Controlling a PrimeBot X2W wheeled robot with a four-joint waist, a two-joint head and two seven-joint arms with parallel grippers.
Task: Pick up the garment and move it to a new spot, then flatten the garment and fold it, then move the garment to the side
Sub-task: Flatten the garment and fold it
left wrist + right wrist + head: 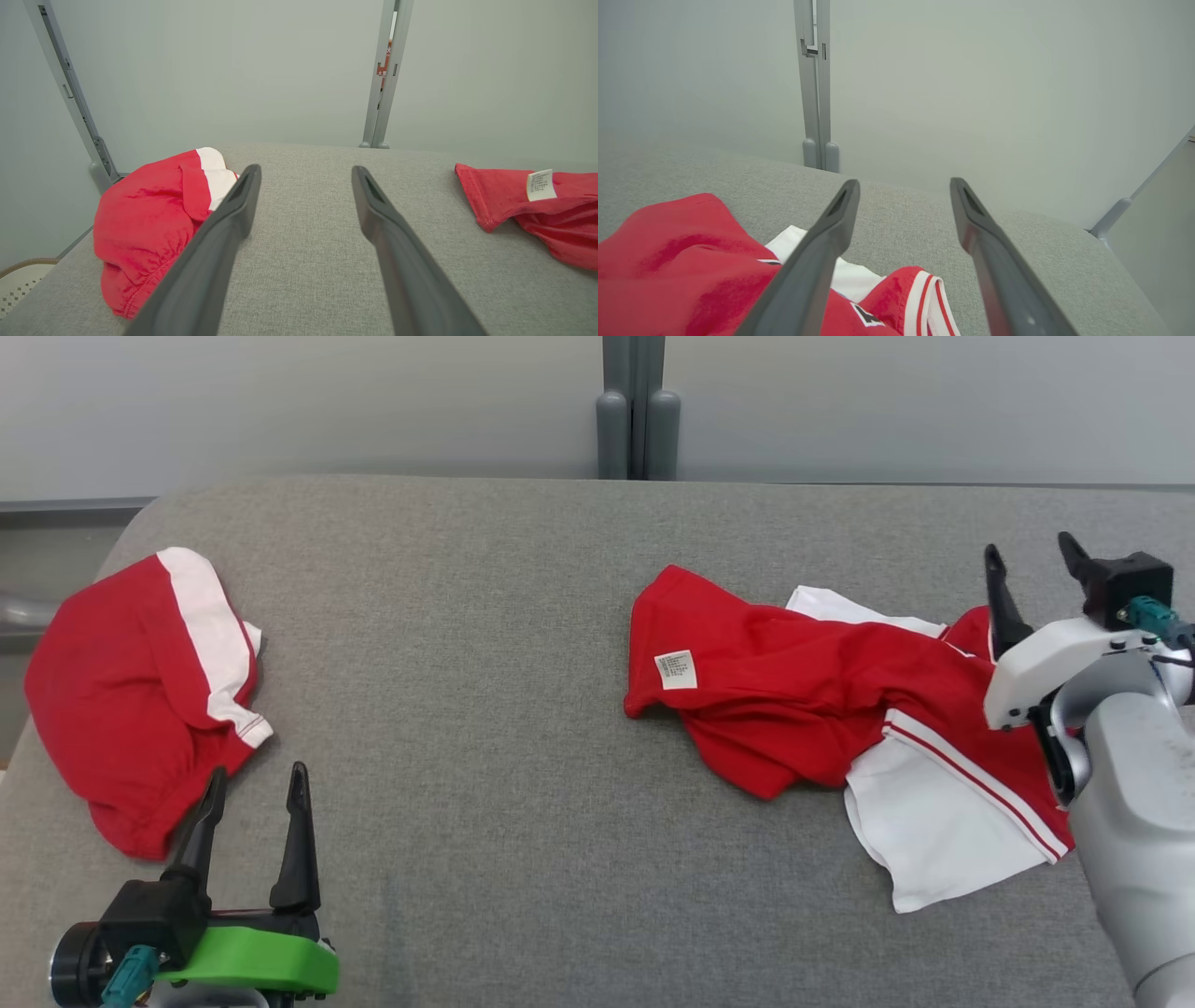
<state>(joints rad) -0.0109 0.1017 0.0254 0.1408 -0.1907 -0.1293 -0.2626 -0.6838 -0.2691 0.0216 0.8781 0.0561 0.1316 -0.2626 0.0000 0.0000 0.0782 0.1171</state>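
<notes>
A crumpled red and white garment (803,691) lies on the right half of the grey padded table (485,709), a white label showing on its left end. The right wrist view has it low on the left (682,261), and the left wrist view has it at the right edge (560,219). My right gripper (1029,549) hovers over the garment's right end, open, fingers apart with nothing between them (904,182). Near the front left, my left gripper (258,773) is also open and empty (306,169), over bare table.
A second red garment with a white band (131,691) lies bunched at the table's left edge, just left of my left gripper (145,219). A grey post (637,420) rises behind the table's far edge against a pale wall.
</notes>
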